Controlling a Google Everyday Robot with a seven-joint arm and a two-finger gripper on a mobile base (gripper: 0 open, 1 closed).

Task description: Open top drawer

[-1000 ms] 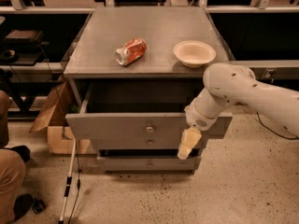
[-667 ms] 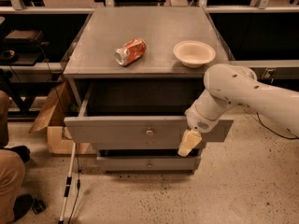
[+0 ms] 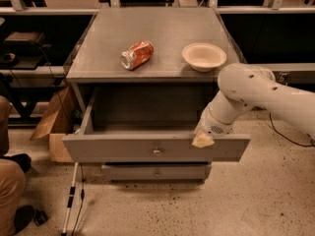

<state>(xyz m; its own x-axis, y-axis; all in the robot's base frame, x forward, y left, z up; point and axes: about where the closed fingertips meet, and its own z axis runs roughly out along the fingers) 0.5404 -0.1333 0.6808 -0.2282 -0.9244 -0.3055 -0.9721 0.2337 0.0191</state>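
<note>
The top drawer (image 3: 123, 147) is a wide grey drawer with a small round metal knob (image 3: 156, 152) at the centre of its front. It is pulled far out of the cabinet and its inside looks bare. My gripper (image 3: 203, 140) hangs from the white arm (image 3: 256, 95) at the right part of the drawer's front edge, its pale tip over the rim.
A crushed orange can (image 3: 136, 54) and a white bowl (image 3: 204, 56) lie on the cabinet top (image 3: 162, 28). A narrower grey drawer (image 3: 156, 172) sits shut below. A cardboard box (image 3: 54, 127) and a person's leg (image 3: 10, 186) are at the left, with a white stick (image 3: 69, 200) on the floor.
The gripper has stayed at about the same height and is now at the drawer front's top edge. The drawer stands out a little farther than before.
</note>
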